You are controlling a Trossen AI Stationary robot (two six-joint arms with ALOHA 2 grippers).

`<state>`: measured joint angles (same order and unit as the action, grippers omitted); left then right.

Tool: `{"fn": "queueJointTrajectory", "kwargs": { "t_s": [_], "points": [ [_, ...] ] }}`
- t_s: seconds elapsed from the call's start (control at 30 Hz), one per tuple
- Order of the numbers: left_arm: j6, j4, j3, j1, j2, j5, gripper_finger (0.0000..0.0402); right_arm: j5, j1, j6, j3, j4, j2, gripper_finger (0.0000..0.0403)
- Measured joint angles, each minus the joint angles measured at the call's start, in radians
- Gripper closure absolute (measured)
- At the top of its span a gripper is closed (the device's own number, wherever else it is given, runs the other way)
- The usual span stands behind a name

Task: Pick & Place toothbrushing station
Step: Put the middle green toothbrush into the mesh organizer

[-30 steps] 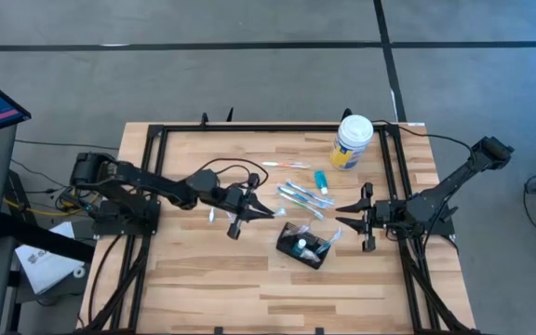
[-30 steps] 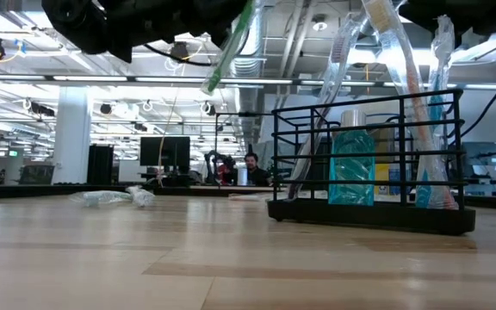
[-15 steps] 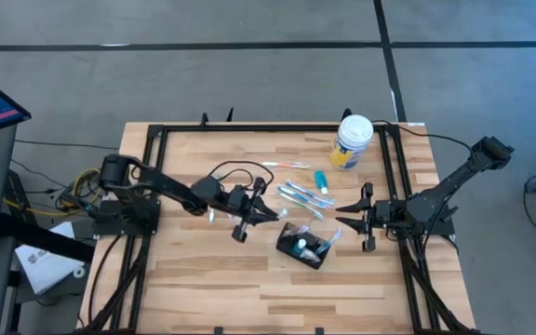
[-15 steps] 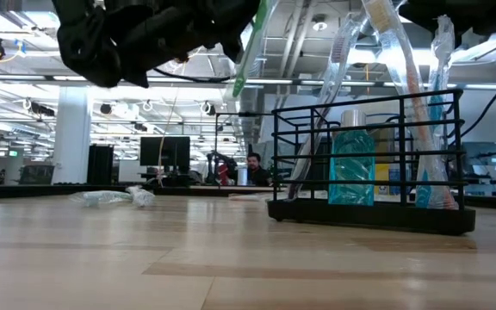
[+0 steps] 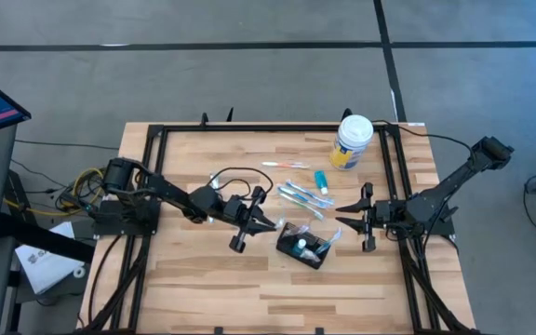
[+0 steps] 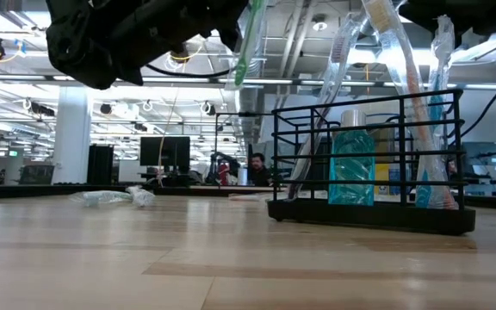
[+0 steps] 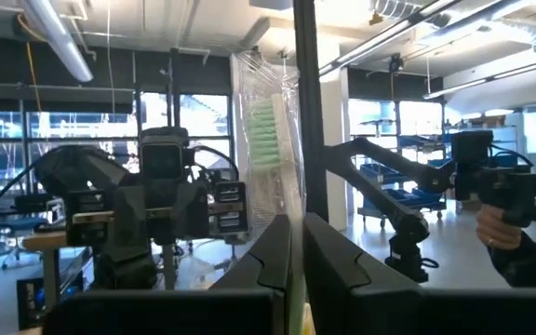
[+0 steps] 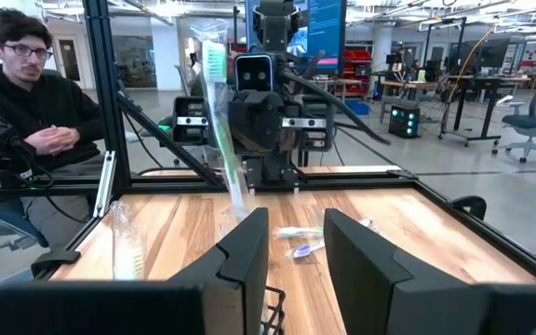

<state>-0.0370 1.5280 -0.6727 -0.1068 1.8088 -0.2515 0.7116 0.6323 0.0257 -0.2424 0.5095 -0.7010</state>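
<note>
Your left end effector [image 5: 270, 224] grips a wrapped green toothbrush [image 6: 246, 47] upright above the counter [image 5: 203, 279], just beside the black holder [image 5: 307, 244]. Your right end effector [image 5: 345, 215], released, waits past the holder's far side.

The surface [image 5: 203, 279] is a light wooden butcher-block top bordered by a black metal frame [image 5: 152, 140]. Resting directly on it:

- the toothbrushing station [image 5: 303, 246], right of centre;
- a white-lidded tub [image 5: 351, 142] at the far edge;
- several wrapped toothbrushes [image 5: 299, 194] near the middle;
- a small teal tube [image 5: 321, 180] beside them.
</note>
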Motion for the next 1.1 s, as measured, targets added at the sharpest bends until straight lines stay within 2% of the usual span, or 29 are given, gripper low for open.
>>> {"fn": "queueJointTrajectory", "kwargs": {
  "t_s": [0.63, 1.1],
  "points": [
    [0.007, 0.033, -0.026, -0.056, 0.004, 0.044, 0.0395, 0.000, 0.000, 0.000, 0.000, 0.000, 0.000, 0.0305],
    [-0.023, 0.042, -0.171, -0.066, 0.177, 0.042, 0.0395, 0.000, 0.000, 0.000, 0.000, 0.000, 0.000, 0.0305]
  ]
}}
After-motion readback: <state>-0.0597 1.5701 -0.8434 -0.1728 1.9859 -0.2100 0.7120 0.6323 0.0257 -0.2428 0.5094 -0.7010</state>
